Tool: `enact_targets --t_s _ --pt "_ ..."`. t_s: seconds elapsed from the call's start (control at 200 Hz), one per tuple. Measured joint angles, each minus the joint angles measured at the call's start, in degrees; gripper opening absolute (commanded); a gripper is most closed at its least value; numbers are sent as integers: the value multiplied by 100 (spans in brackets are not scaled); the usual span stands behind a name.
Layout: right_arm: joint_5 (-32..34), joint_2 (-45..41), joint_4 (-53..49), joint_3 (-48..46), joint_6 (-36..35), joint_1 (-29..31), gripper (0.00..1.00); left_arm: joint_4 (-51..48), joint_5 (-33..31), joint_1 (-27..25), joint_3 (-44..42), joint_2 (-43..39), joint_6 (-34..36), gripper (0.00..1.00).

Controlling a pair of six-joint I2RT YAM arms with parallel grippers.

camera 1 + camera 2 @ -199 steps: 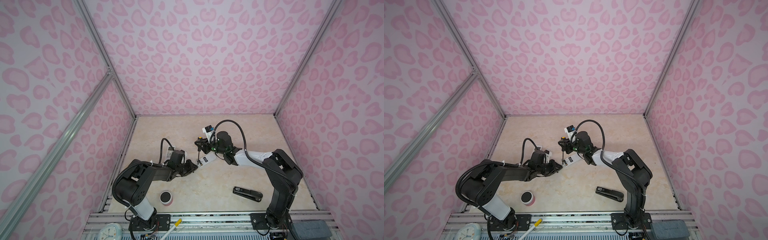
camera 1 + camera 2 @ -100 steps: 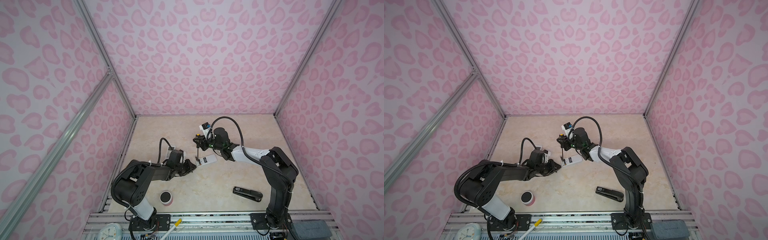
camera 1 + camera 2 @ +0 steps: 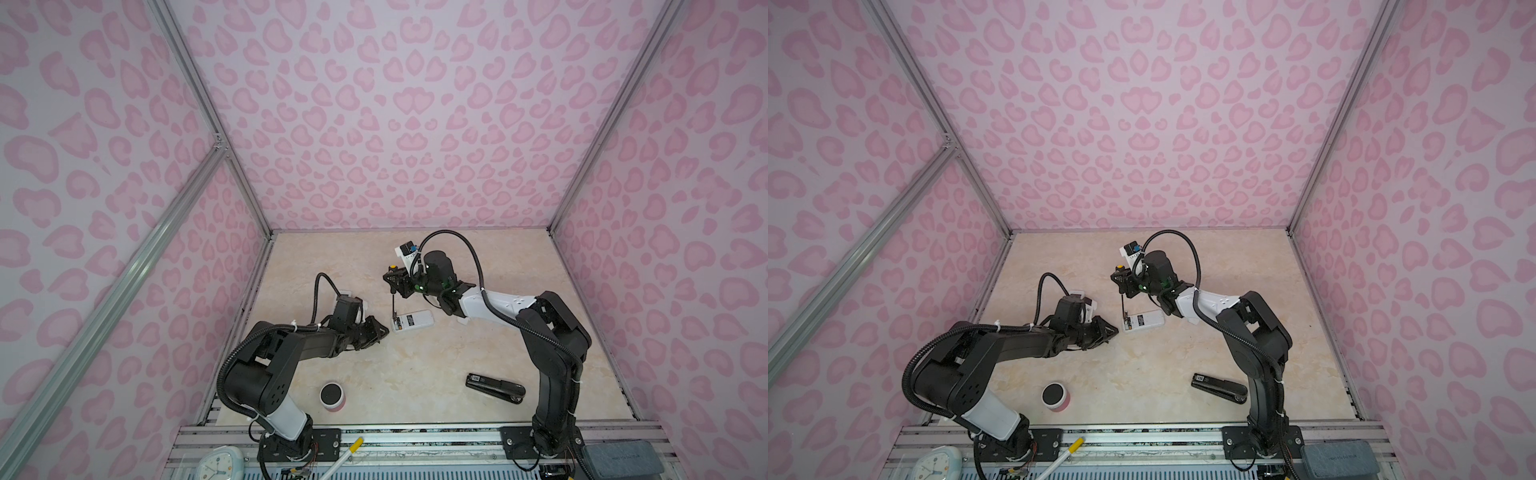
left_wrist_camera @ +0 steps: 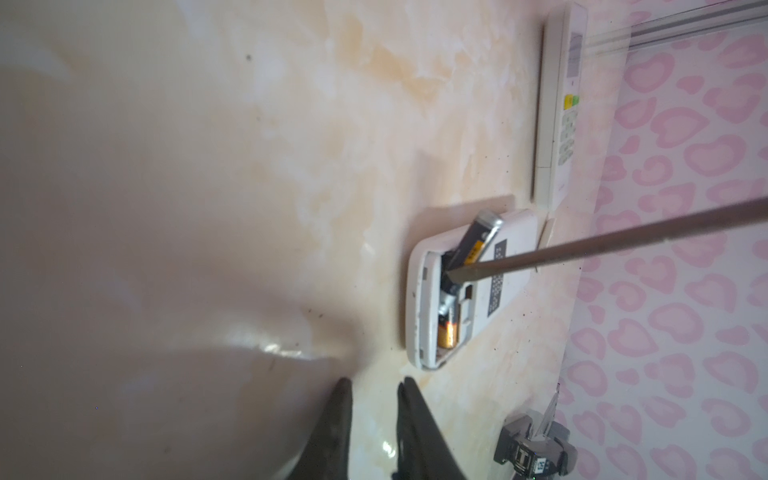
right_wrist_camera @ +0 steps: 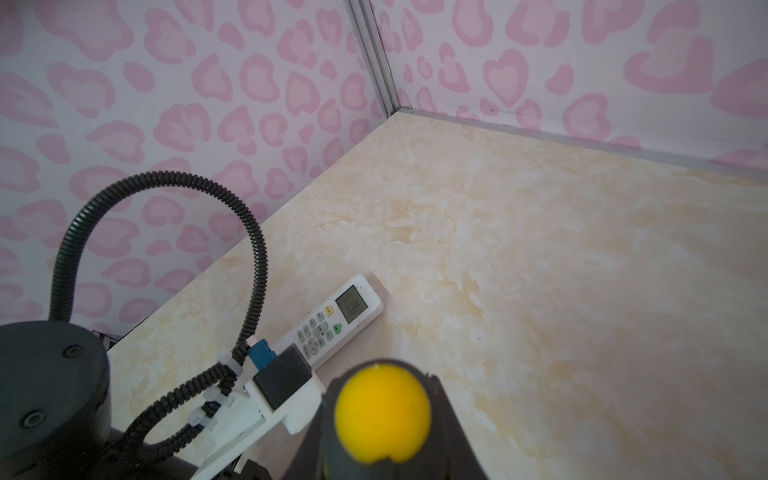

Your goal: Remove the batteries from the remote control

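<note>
The display of the face-up white remote reads 26.

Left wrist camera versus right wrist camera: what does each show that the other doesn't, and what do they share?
Only the left wrist view: the face-down remote with its bay open, a tilted battery poking out, a flat battery inside, the screwdriver shaft at them, and the left claw, open. Only the right wrist view: the screwdriver's yellow handle cap and a looped black cable. Both: the buttons-up remote and the marbled table.
</note>
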Motion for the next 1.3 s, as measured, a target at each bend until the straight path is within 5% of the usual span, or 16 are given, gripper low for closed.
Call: enact_targets --t_s 0.48,1.305 --pt "61 -326 -330 -96 57 -94 0 -52 59 7 94 52 81 28" --pt "1464 -570 -625 -382 -494 588 0 -142 136 11 308 251 55 24"
